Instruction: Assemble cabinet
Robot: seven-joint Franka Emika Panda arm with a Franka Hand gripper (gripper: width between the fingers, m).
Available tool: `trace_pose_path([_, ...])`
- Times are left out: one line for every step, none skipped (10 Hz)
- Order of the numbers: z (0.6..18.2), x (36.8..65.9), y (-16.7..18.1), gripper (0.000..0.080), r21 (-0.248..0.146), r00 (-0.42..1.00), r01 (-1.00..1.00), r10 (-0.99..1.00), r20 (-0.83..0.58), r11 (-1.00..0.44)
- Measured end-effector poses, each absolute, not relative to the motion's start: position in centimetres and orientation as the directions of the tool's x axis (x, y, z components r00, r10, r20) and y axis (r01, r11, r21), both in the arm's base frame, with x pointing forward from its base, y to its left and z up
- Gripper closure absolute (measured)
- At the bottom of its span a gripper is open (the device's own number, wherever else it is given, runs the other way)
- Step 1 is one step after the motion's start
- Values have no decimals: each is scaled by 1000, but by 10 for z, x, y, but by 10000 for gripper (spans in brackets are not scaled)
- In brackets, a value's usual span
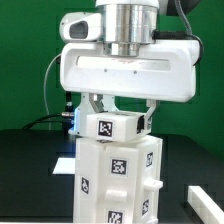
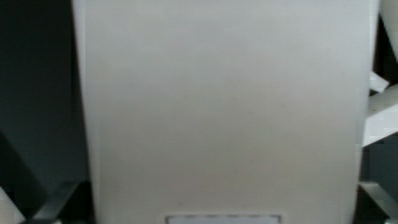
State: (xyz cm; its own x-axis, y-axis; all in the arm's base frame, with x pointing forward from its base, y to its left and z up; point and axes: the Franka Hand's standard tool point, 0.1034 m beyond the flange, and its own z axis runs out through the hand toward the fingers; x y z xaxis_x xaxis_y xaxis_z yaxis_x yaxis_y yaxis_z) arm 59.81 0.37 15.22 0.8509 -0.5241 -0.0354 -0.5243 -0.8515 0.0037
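While the arm hangs straight down over the middle of the scene, the gripper (image 1: 118, 112) sits right on top of the cabinet (image 1: 118, 180) — its two fingers (image 1: 90, 104) come down on either side of a small tagged block (image 1: 108, 127) at the top of the white box. The jaws stand wide apart, and they look like they bracket that top block, but I honestly can't say from the exterior view whether the pads are pressing on it or just sitting beside it.

The cabinet itself stands upright on the dark table (image 1: 30, 170), about centre and at the near side of the scene, with several black-and-white square tags showing on its front and side faces. Over at the exterior view's right, near the bottom corner, a flat white strip (image 1: 205, 196) lies on the table, well apart from the cabinet. Behind everything there's a green backdrop (image 1: 25, 60).

The wrist view is nearly filled by one plain white panel (image 2: 214, 100) of the cabinet — smooth, no detail, with the edge of a tag (image 2: 217, 219) peeking in. Dark table shows beside it.
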Motion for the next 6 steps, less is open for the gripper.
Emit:
trace_pose_path([152, 598, 5, 245, 1, 812, -583, -583, -38, -812])
trace_pose_path([152, 598, 5, 245, 3, 775, -631, -631, -38, -776])
trace_pose_path([152, 598, 5, 245, 4, 749, -662, -662, -38, -749])
trace_pose_path([152, 598, 6, 245, -5, 694, -720, -719, -41, -694])
trace_pose_path([151, 598, 6, 245, -38, 587, -810, -808, -48, -585])
trace_pose_path([151, 596, 6, 245, -48, 493, -870, -868, -59, -491])
